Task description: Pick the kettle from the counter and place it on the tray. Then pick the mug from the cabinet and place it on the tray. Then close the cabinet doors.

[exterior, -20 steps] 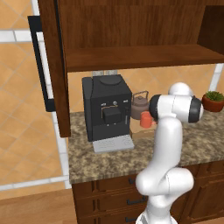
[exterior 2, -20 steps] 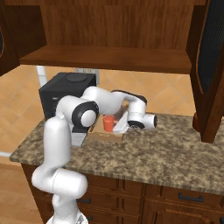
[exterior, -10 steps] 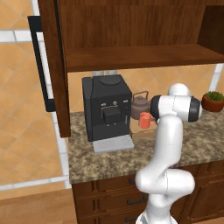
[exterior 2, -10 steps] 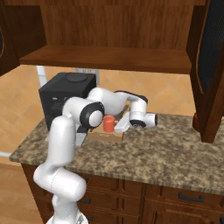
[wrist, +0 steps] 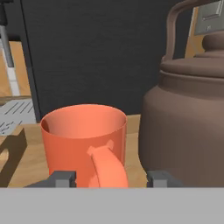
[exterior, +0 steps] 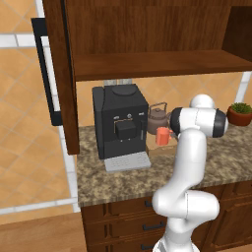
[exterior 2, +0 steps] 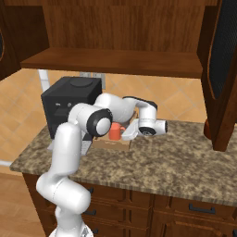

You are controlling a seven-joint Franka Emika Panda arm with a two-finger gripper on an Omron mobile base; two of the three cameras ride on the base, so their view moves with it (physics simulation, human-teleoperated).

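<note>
Mug and kettle on the tray.
Jaws parted astride the mug handle, gripping nothing; careless withdrawal could topple the mug against the kettle.

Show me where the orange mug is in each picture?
Left base view: the mug stands mid-right on the tray, in front of the kettle.
Right base view: it sits near the middle, just right of the arm's dark elbow joint.
Hand view: lower middle, handle facing the camera.
Shared landmark: the black coffee machine beside the tray.
</note>
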